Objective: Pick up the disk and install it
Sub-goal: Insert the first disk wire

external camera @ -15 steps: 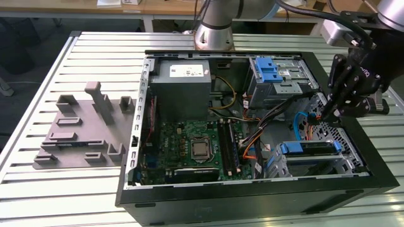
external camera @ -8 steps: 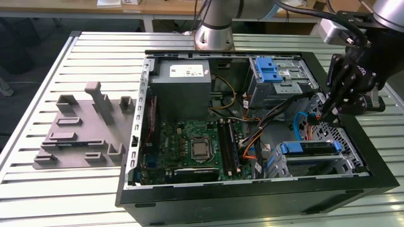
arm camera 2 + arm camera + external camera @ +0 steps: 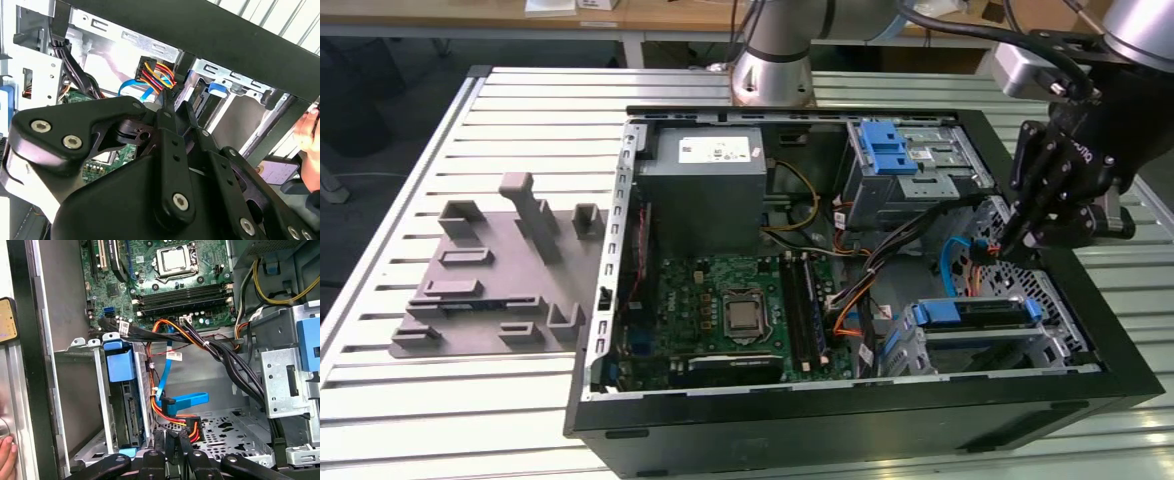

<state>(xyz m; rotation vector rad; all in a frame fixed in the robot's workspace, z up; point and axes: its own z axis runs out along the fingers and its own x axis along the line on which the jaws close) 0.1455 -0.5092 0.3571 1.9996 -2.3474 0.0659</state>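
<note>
Claw: the black multi-link gripper (image 3: 1013,248) is hanging inside the open computer case by the wall on the exterior view's right, its fingertips (image 3: 172,444) drawn narrow and around but not yet gripping the power plug with red, orange and yellow wires (image 3: 191,426).

Plug and cable: a flat blue data cable (image 3: 186,401) is lying just beside that plug, over the perforated metal floor of the case (image 3: 227,432).

Disk: the flat silver-grey hard drive with its blue plastic bracket (image 3: 125,400) is sitting on edge in the silver drive bay (image 3: 987,335), just beside the claw and not in its grip; in the exterior view its blue bracket is showing at the near corner of the case.

Board: the green motherboard with a square processor socket (image 3: 740,312) is lying beyond the bay.

Further back: the large grey metal box with a small white sticker (image 3: 707,180) and the silver metal cage with a blue latch (image 3: 907,165) are standing along the far wall.

Edge: a person's hand (image 3: 6,457) is resting outside the case.
</note>
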